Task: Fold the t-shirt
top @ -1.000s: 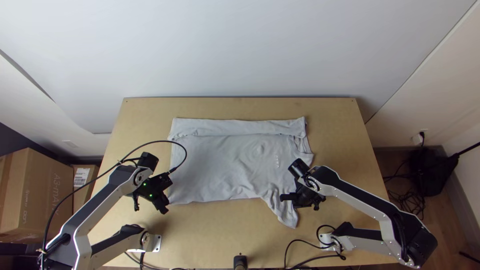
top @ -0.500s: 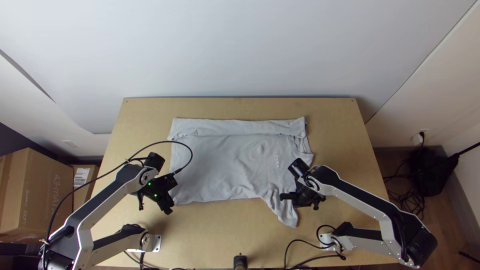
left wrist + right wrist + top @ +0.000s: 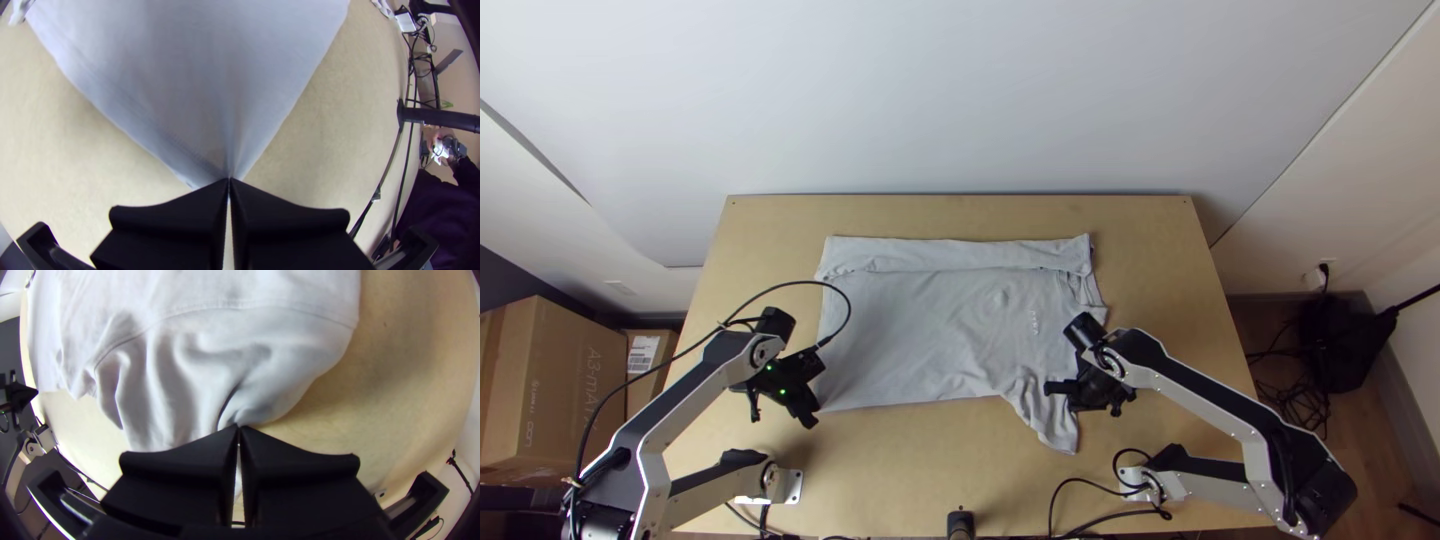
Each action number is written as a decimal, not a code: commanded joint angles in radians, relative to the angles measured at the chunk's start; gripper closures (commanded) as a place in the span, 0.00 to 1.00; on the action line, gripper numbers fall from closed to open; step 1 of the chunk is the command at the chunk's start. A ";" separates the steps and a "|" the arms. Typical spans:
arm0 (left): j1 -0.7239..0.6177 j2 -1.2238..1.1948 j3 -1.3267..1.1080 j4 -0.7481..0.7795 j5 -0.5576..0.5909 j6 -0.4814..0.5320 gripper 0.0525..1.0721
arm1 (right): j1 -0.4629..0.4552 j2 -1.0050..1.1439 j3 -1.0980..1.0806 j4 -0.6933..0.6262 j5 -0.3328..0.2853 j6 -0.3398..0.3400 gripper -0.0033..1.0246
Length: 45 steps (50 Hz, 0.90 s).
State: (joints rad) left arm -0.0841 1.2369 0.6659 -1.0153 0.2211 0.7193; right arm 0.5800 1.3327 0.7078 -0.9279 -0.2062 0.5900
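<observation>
The t-shirt is laid out long ways across the table, with its bottom end at the left arm's side and its neck end at the right arm's side. From both grippers, most of the cloth is found toward the far side of the table. The bottom corner is nearest to the left gripper, and it is pinched there between fingers that are pressed together. The near sleeve is nearest to the right gripper, whose fingers are also closed, with the cloth's edge caught at their tips.

The far side has been turned in as a long flat strip. So the near side is likely to be folded next, and it would need to be lifted and carried away from the arms, over the middle, by both grippers at once. If one side is moved faster, the fold could be made crooked.

The cloth is soft, thin and pale grey. By the left gripper it is pulled into a point, with small creases spread out like a fan. Around the sleeve it is loose and wavy, with a curved seam, so a lump could be left there. The table is flat, smooth wood. The black fingers are wide, with pointed tips.
</observation>
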 commanded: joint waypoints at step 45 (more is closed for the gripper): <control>0.198 -0.016 0.228 -0.022 0.063 0.057 0.97 | -0.206 -0.059 0.174 -0.052 0.195 -0.157 0.97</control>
State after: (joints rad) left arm 0.1135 1.2366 0.8249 -1.0512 0.2592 0.8078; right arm 0.3664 1.2903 0.8051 -0.9733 -0.0223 0.4366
